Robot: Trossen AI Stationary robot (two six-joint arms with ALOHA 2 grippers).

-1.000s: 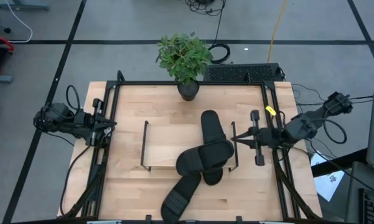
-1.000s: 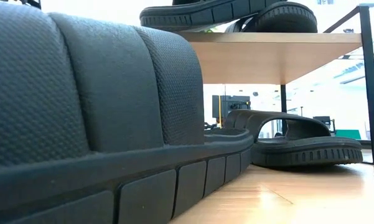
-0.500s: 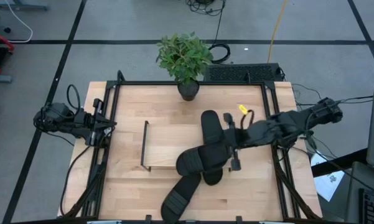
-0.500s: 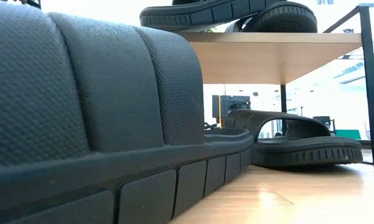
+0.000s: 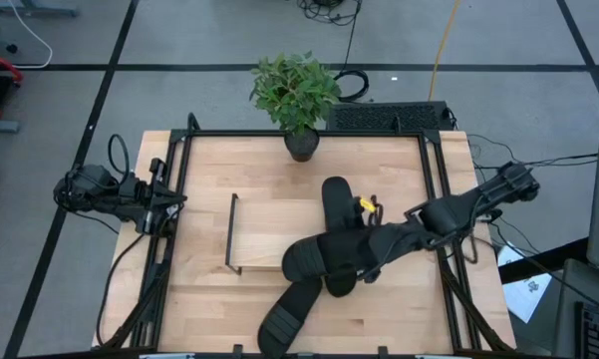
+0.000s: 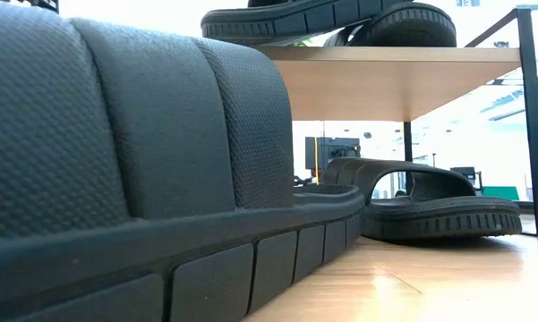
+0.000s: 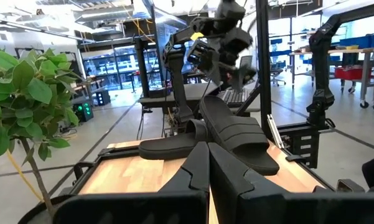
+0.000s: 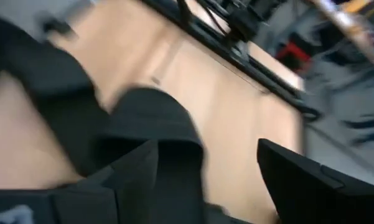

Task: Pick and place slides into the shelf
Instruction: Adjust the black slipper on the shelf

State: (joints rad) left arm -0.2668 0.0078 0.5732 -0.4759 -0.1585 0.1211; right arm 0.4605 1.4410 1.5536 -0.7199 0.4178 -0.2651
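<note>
Two black slides (image 5: 337, 204) (image 5: 322, 256) lie crossed on the shelf's wood board (image 5: 264, 234); the low view shows their soles (image 6: 331, 22) on the board (image 6: 385, 80). A third slide (image 6: 430, 210) rests on the table under the board. Another slide (image 5: 289, 311) lies on the table by the near edge, filling the low view (image 6: 116, 179). My right gripper (image 5: 362, 254) hangs open over the shelf's slides, tipped down, clear of them in the left wrist view (image 7: 230, 59); its fingers stand apart (image 8: 224, 180). My left gripper (image 7: 208, 168) waits shut at the table's left edge (image 5: 164, 204).
A potted plant (image 5: 297, 95) stands at the table's far edge, behind the shelf. Black frame rails (image 5: 434, 189) run along the table's left and right sides. The shelf's left half and the tabletop (image 5: 204, 299) near the left front are bare wood.
My right gripper has swung from beside the shelf's right end toward the table's left, to a place over the slides on the shelf, and has tipped downward. The slides and the shelf have stayed where they were.
</note>
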